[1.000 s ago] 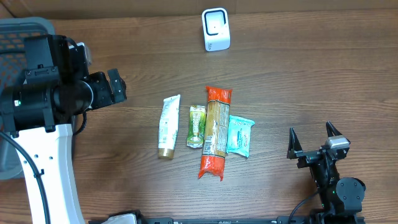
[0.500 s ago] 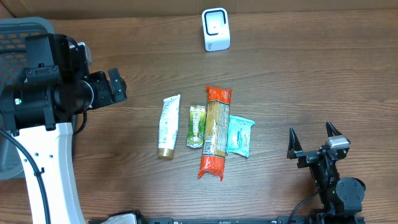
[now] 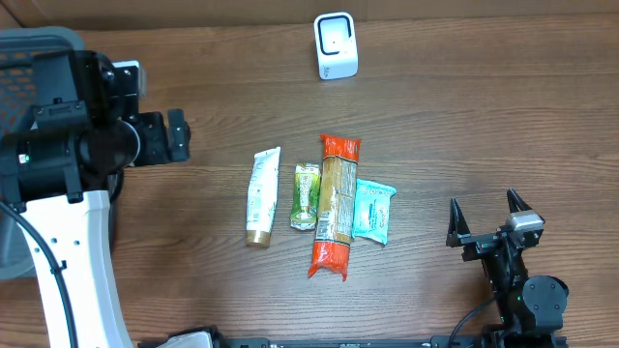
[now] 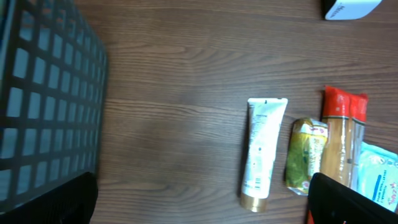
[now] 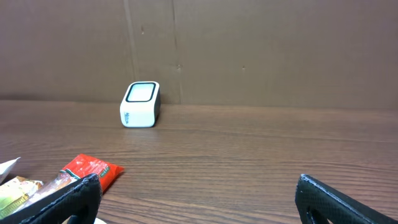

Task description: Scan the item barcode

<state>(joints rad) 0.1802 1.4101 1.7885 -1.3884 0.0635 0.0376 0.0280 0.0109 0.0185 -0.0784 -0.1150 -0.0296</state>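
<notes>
Four items lie side by side mid-table: a white tube with a gold cap, a small green packet, a long orange-ended package and a teal packet. The white barcode scanner stands at the far edge. My left gripper hovers open to the left of the tube, nothing between its fingers. In the left wrist view the tube and green packet lie ahead. My right gripper stands open near the front right, empty, facing the scanner.
A dark mesh basket sits at the far left under the left arm, and its grid wall fills the left of the left wrist view. A cardboard wall backs the table behind the scanner.
The left arm has turned slightly, and its gripper has drawn a little to the left. The right arm and the items have not moved.
</notes>
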